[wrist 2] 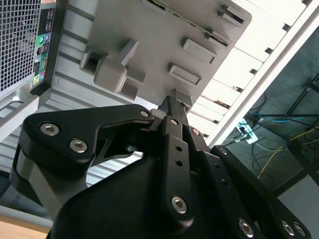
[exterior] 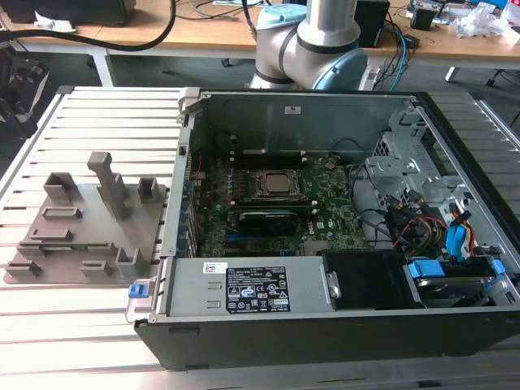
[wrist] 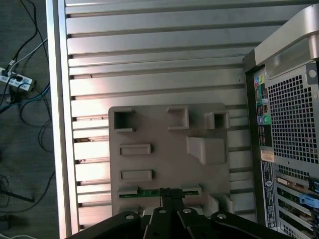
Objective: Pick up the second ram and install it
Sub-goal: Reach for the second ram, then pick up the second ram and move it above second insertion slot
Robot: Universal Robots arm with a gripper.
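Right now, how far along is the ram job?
Done: nothing visible; the ram lies in the gray tray beside the case. In hand: the gripper hangs over that tray, near the ram in the first wrist view. Left: lifting it and seating it on the motherboard.

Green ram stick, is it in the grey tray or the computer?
In the tray: the slim green ram stick lies in a slot of the grey plastic tray.

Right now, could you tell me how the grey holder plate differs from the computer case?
The grey holder plate is pale and low, with blocks and pockets; the computer case is dark, deep and bigger. The plate carries the second ram in an edge slot; the case holds the motherboard. Both rest on the slatted table.
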